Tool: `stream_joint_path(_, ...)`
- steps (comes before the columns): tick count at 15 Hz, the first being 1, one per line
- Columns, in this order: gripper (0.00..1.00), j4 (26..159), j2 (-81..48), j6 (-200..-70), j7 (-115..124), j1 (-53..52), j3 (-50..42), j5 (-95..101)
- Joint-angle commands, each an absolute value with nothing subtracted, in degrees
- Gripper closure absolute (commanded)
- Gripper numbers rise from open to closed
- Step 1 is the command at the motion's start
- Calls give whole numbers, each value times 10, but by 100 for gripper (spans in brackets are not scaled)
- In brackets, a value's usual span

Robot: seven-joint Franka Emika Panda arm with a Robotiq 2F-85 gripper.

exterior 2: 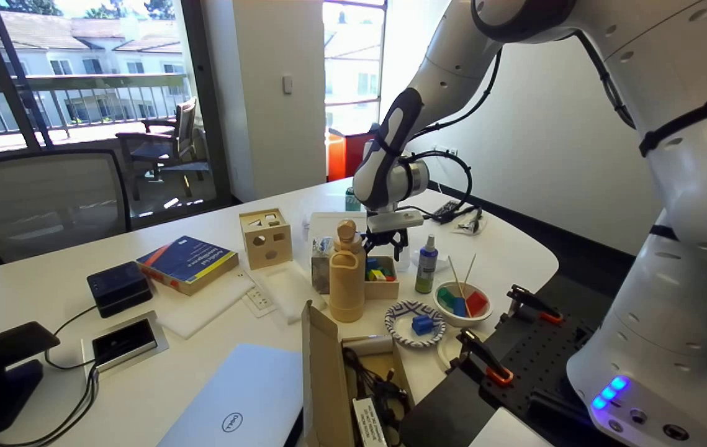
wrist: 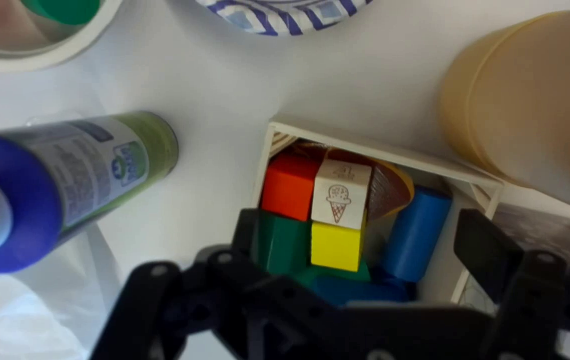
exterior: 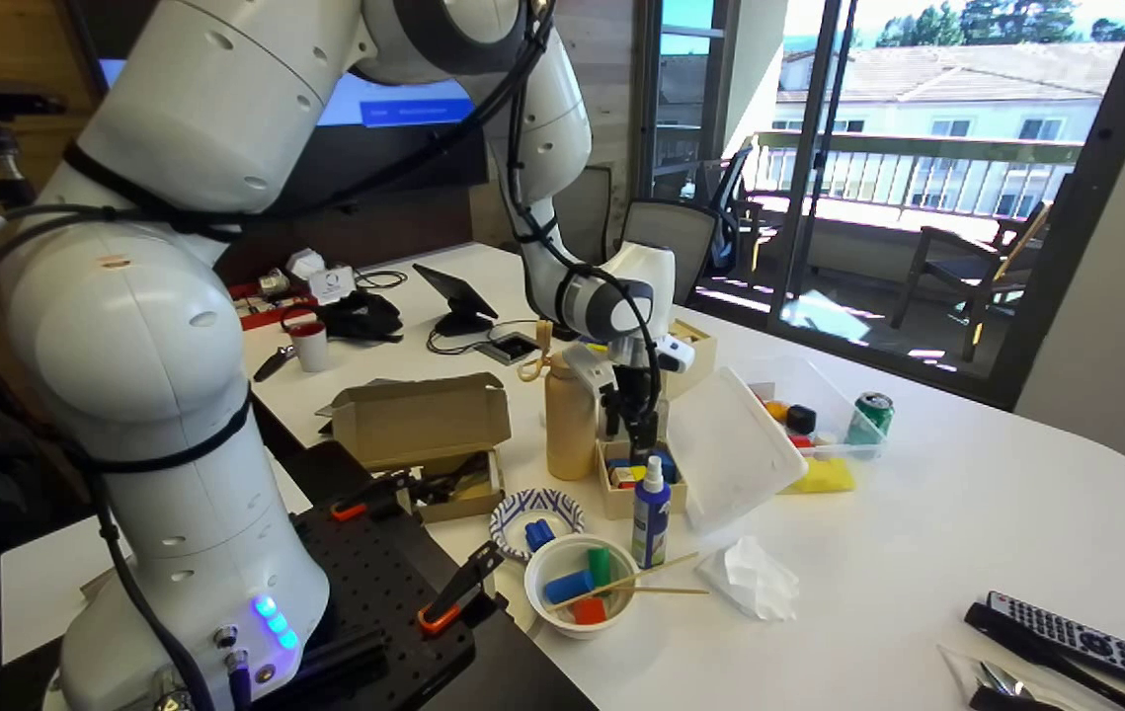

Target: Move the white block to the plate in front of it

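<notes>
Wrist view: the white block [wrist: 341, 194] sits in the wooden box [wrist: 390, 152] beside a red block [wrist: 289, 186]. The empty gripper [wrist: 360, 230] is spread wide, presumably to straddle it for the trip to the plate [wrist: 287, 17].

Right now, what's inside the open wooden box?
Wrist view: red block, white block, yellow block, green pieces, blue pieces, brown piece; anything underneath, or behind the gripper, is hidden.

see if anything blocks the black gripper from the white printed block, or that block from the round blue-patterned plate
Nothing visible stands between the open black gripper and white printed block. Toward the round blue-patterned plate, the plate-side wall of the pale wooden box does.
</notes>
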State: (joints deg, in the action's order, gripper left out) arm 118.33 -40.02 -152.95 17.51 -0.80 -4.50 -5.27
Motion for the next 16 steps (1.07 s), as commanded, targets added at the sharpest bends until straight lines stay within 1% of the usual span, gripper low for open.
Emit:
stream_joint_path(1,0,1173,-421,-1529,186,-15,-48,-68)
stream_joint_path(16,0,1129,-469,-1523,187,-20,-52,-71)
